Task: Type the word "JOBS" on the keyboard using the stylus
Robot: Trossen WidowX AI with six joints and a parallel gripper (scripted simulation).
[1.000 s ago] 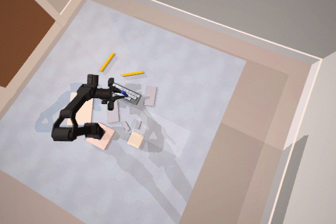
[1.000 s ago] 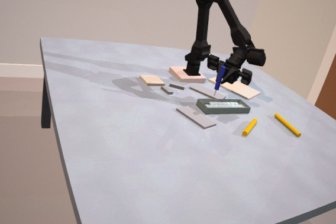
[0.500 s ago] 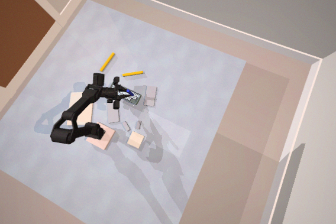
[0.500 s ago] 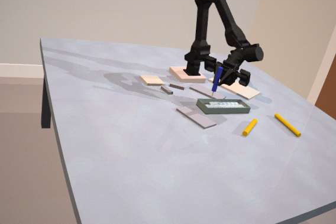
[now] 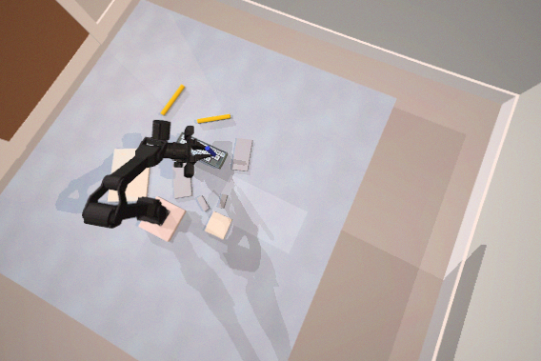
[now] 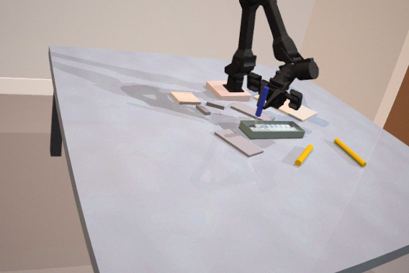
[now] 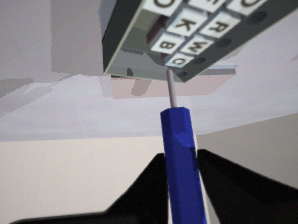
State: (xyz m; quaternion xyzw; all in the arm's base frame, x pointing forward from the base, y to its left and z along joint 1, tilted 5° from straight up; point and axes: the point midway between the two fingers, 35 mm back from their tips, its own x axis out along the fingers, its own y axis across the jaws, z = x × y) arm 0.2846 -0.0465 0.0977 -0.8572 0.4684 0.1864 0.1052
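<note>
My gripper (image 5: 209,150) (image 6: 265,99) (image 7: 180,158) is shut on the blue stylus (image 5: 211,151) (image 6: 262,102) (image 7: 179,135), which points down, slightly tilted, with a thin grey tip. The keyboard (image 5: 224,162) (image 6: 279,135) (image 7: 113,37) is a dark green tray with white lettered keys, below the gripper. In the wrist view the tip ends at the edge of the last key in a row, past the B key (image 7: 164,45); its letter looks like Q or G. In the exterior view the tip reaches down at the tray's left end. Whether it touches a key I cannot tell.
Two yellow sticks (image 5: 213,118) (image 6: 304,155) lie beside the keyboard. A grey slab (image 5: 243,150) (image 6: 237,142) lies past its end, another grey slab (image 5: 182,187) (image 6: 251,111) on the arm's side. Small grey blocks (image 5: 203,203) (image 6: 203,109) and a cream plate (image 5: 218,225) (image 6: 184,97) lie near the arm's base.
</note>
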